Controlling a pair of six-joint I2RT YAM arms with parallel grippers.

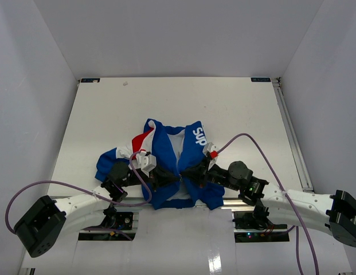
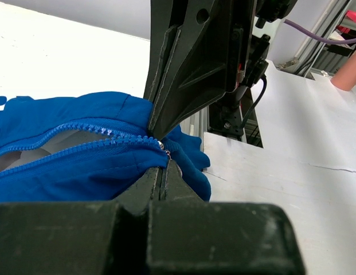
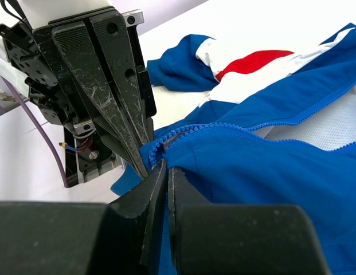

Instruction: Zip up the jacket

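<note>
The jacket (image 1: 161, 150) lies front-up in the middle of the table, royal blue with a red and white panel and white "Sup" lettering. Its zipper (image 2: 97, 134) gapes open over white lining, the two rows of teeth meeting at the near hem. My left gripper (image 1: 169, 176) is shut there, pinching the small metal zipper pull (image 2: 163, 146) at its tips (image 2: 164, 165). My right gripper (image 1: 189, 172) comes in from the other side, shut on the blue hem fabric (image 3: 166, 167) beside the zipper's lower end. The two grippers' tips almost touch.
The white table (image 1: 223, 103) is walled in white on three sides, with a metal rail (image 1: 292, 137) along its right edge. A purple cable (image 1: 252, 140) arches over the right arm, another loops by the left arm. Both arm bases sit at the near edge.
</note>
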